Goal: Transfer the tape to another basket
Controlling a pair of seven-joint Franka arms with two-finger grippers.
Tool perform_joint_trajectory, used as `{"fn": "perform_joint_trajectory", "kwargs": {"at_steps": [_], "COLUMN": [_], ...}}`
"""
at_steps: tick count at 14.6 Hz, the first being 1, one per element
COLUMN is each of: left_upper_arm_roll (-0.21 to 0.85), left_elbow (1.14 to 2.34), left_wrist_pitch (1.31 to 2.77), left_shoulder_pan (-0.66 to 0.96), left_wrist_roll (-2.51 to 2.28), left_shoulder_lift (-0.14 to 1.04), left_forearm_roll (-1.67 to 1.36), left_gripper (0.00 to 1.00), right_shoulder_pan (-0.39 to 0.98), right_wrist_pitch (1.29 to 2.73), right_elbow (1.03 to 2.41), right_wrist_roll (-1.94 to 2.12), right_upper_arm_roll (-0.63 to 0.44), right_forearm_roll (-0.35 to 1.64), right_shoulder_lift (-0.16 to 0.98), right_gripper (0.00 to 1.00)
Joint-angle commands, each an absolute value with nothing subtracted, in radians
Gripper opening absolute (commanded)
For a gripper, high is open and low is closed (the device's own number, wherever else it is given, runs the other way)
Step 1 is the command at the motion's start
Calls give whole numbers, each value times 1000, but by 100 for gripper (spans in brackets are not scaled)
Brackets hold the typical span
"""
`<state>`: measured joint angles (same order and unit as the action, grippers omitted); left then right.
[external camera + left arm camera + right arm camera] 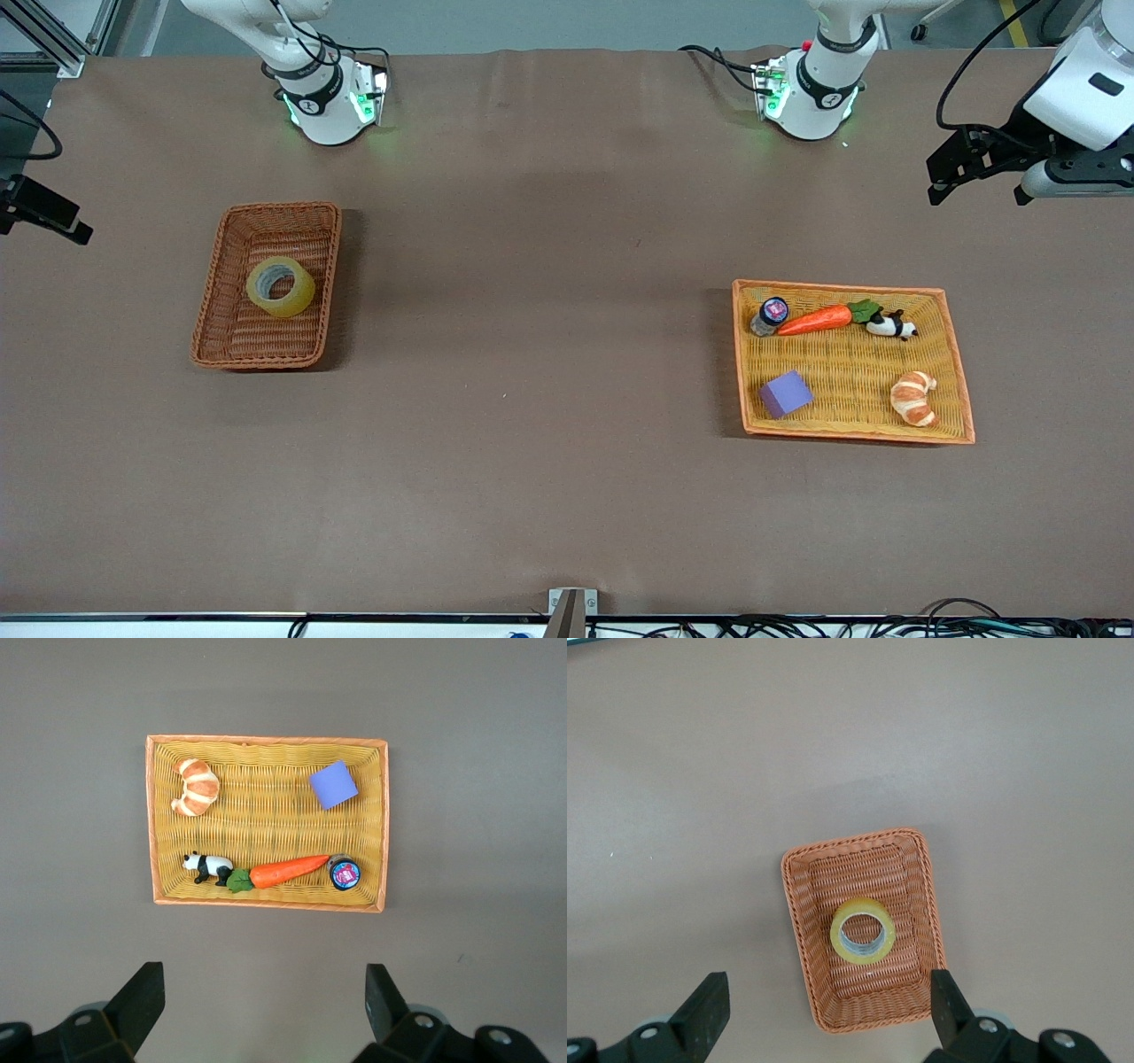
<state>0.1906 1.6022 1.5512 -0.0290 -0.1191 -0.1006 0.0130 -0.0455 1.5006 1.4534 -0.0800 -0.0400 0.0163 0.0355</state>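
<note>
The tape (281,286), a yellowish translucent roll with a grey core, lies flat in the narrow reddish-brown wicker basket (266,210) toward the right arm's end of the table. It also shows in the right wrist view (863,933), inside the basket (859,1020). My right gripper (828,1001) is open and empty, high over the bare table beside this basket; in the front view it shows only partly at the edge (53,219). My left gripper (979,190) is open and empty, high over the bare table beside the wide basket; its two fingers (146,992) stand far apart.
The wide orange-yellow woven basket (837,285) toward the left arm's end holds a carrot (815,320), a small bottle (769,316), a panda figure (891,326), a purple block (786,393) and a croissant (914,398). It also shows in the left wrist view (266,740).
</note>
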Motion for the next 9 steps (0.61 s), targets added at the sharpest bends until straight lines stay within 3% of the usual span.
{"fn": "perform_joint_trajectory", "kwargs": {"at_steps": [1, 9], "left_upper_arm_roll": [193, 187], "left_elbow": [1575, 1575], "left_wrist_pitch": [1552, 1532], "left_shoulder_pan": [-37, -44], "left_wrist_roll": [-100, -97], "left_shoulder_lift": [-86, -86], "left_forearm_roll": [8, -9], "left_gripper": [100, 100], "right_shoulder_pan": [-52, -72], "right_wrist_pitch": [1543, 1511], "right_elbow": [1519, 1437], "right_wrist_roll": [-100, -97], "right_upper_arm_roll": [-31, -12], "right_forearm_roll": [20, 23], "right_shoulder_lift": [-12, 11], "right_gripper": [100, 100]}}
